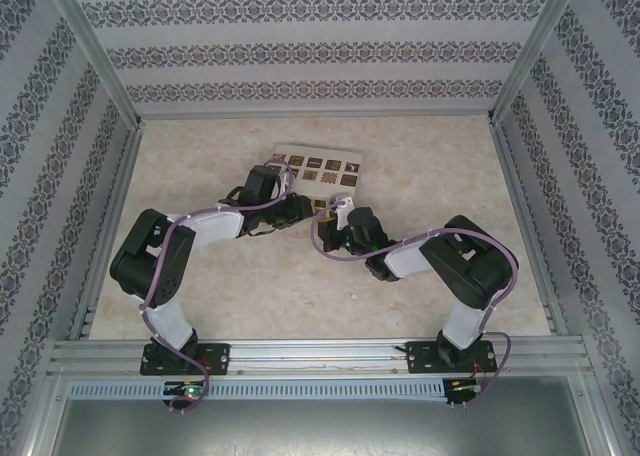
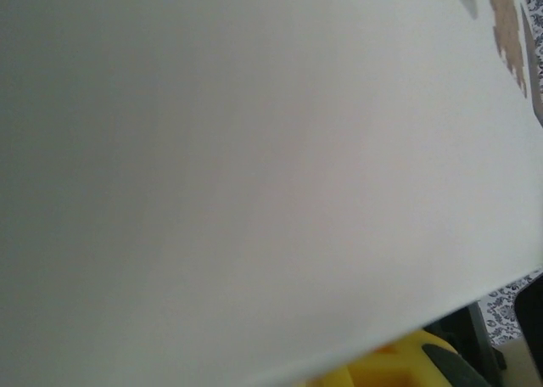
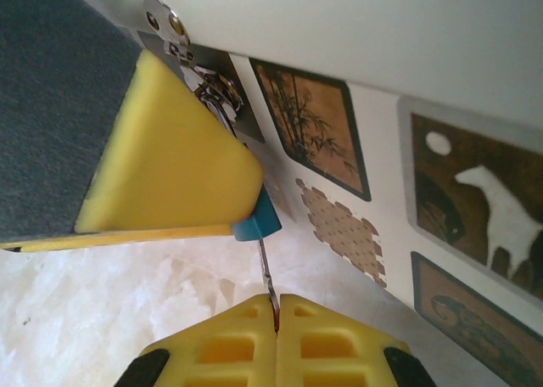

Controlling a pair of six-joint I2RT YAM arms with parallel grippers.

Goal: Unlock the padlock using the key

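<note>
The two arms reach from the near edge toward the middle of the table [image 1: 250, 296]. In the right wrist view, the right gripper [image 3: 276, 309] sits at six o'clock. Its yellow pads are pressed together on the thin silver key [image 3: 265, 272]. The key runs up toward twelve o'clock, and its tip meets the underside of the padlock [image 3: 259, 223].

A blue corner of the padlock peeks out near the centre, tucked under a broad yellow pad [image 3: 170, 162] of the left gripper [image 1: 298, 211]. Whether that gripper is clamped on it cannot be told.

Farther off, from one to four o'clock, lies the cream box [image 3: 382, 30] with its dark square pictures. A silver latch [image 3: 161, 20] sits on the box's edge at eleven o'clock.
</note>
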